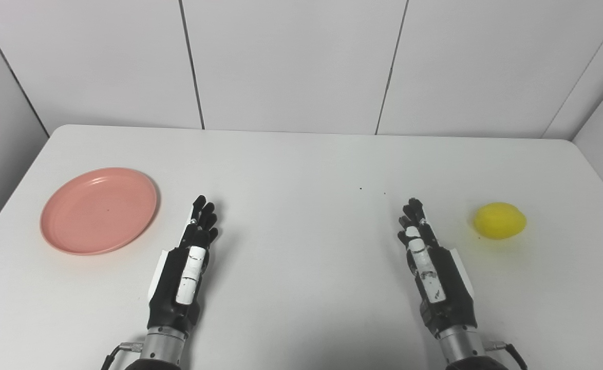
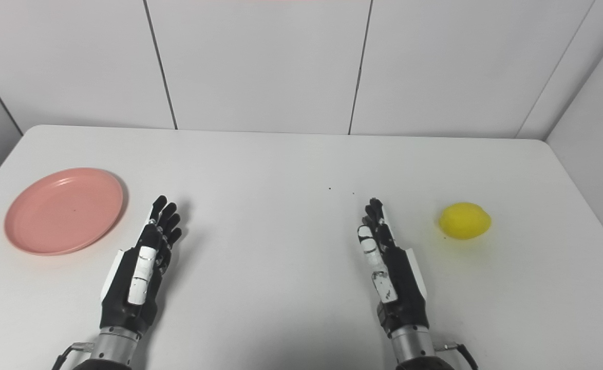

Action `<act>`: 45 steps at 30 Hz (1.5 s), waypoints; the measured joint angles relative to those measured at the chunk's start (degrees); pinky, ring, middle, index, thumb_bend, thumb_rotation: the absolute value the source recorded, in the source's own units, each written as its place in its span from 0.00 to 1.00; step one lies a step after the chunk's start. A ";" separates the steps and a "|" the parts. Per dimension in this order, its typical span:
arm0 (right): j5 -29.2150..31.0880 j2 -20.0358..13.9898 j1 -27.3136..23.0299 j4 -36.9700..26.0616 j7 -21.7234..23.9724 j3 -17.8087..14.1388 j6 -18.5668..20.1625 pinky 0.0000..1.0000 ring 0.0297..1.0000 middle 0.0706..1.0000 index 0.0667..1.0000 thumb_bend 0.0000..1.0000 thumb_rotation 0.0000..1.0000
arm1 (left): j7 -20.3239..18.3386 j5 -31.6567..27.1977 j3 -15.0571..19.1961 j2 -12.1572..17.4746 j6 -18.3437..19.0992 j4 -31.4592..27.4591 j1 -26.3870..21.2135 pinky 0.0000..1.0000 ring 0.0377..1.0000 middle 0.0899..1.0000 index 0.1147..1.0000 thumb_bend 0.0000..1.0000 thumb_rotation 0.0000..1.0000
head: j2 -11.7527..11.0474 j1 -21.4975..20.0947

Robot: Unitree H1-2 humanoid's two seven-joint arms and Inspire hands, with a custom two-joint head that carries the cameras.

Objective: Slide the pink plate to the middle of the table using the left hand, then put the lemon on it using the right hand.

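Bench (image 1: pixel 301 169): white, pale walls behind.
Pink plate (image 1: pixel 99 209): far left, just left of left hand (image 1: pixel 188 267).
Lemon (image 1: pixel 500 220): right of right hand (image 1: pixel 430 262).
Hands: both empty, fingers extended.

One pink plate (image 1: pixel 99 210), one lemon (image 1: pixel 500 220), two hands, one table (image 1: pixel 301 164).

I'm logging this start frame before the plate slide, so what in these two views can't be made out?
- Palm sides of the left hand and right hand: both views show mainly the thumb-side edges.
- Underside of the pink plate and the far side of the lemon: hidden by their own bodies.
- Two dark specks on the table: too small to identify.
- Forearms: cut off by the bottom edge.
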 measured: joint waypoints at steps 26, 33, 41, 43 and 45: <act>-0.97 -0.04 -0.57 -2.10 -0.11 -0.70 2.64 1.00 1.00 1.00 1.00 0.54 0.85 | -0.67 0.01 -2.25 0.54 4.49 -3.70 -0.06 1.00 1.00 1.00 1.00 0.75 0.95 | 1.15 2.62; -0.01 -0.59 -0.51 -2.05 0.37 -1.22 2.63 1.00 1.00 1.00 1.00 0.53 0.88 | -2.68 0.15 -2.45 1.11 5.93 -3.76 -0.13 1.00 1.00 1.00 1.00 0.73 0.96 | -2.20 9.58; 1.03 -1.66 0.03 -0.11 1.30 -1.83 2.20 1.00 1.00 1.00 1.00 0.53 0.93 | -2.78 1.57 -1.82 1.35 6.11 -8.76 -0.20 1.00 1.00 1.00 1.00 0.74 0.96 | -5.71 14.06; 0.83 -1.80 0.47 -0.16 1.30 -1.82 1.66 1.00 1.00 1.00 1.00 0.52 0.93 | -2.78 1.47 -1.27 1.50 6.52 -10.16 -0.34 1.00 1.00 1.00 1.00 0.75 0.95 | -6.24 14.41; 0.52 -1.78 0.75 -0.15 1.30 -1.76 1.47 1.00 1.00 1.00 1.00 0.50 0.94 | -2.78 1.33 -0.55 2.18 6.92 -11.07 -0.74 1.00 1.00 1.00 1.00 0.76 0.95 | -6.68 14.41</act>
